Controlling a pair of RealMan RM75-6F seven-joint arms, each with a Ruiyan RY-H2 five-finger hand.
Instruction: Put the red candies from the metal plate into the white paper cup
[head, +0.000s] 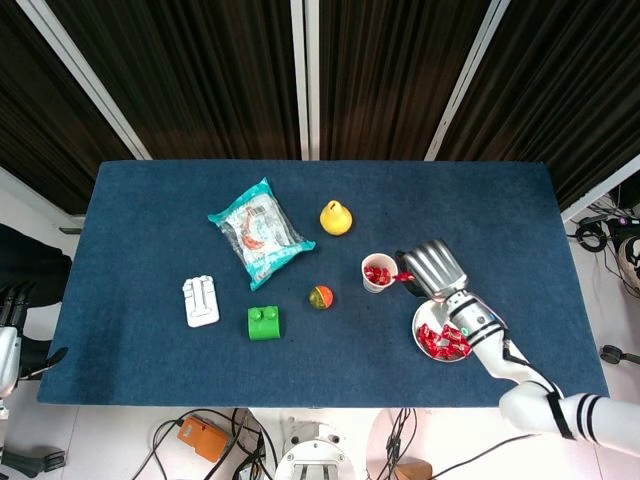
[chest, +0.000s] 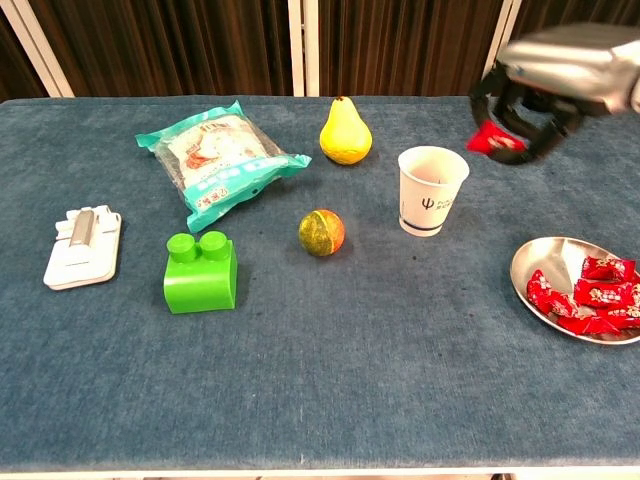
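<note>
My right hand (chest: 545, 82) hangs above the table just right of the white paper cup (chest: 431, 189), its fingers curled around a red candy (chest: 497, 139). In the head view the right hand (head: 433, 268) holds the candy (head: 403, 277) at the cup's right rim, and the cup (head: 379, 272) has red candies inside. The metal plate (chest: 540, 265) lies at the front right with several red candies (chest: 585, 305) on it. It appears again in the head view as the plate (head: 427, 318). My left hand (head: 8, 345) rests off the table's left edge, its fingers unclear.
A yellow pear (chest: 345, 133) stands behind the cup. A red-green ball (chest: 321, 232), a green block (chest: 201, 272), a teal snack bag (chest: 218, 159) and a white clip-like object (chest: 82, 247) spread across the left half of the blue table.
</note>
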